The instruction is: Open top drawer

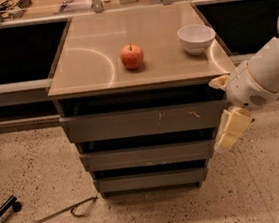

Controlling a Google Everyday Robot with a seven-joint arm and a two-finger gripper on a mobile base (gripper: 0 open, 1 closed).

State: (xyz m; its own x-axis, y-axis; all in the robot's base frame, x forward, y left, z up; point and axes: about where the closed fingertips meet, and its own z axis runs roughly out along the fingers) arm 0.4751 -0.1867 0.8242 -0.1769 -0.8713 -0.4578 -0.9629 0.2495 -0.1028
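Directly under the worktop (89, 64), at 6 o'clock from the apple (132, 56): top drawer (140, 122), shut, widest of three, flat grey front with white scratches right of centre. Probably stiff sheet metal, fairly heavy, sliding on runners; smooth face, no handle to pinch. Best hooked at the upper lip, through the dark gap beneath the worktop, near centre to avoid skewing. Gripper (231, 132) hanging at 3 o'clock of the drawer front, just beside its right end, pointing down; contact unclear, fully open. Pull steadily, minding apple and bowl (196, 38) above.
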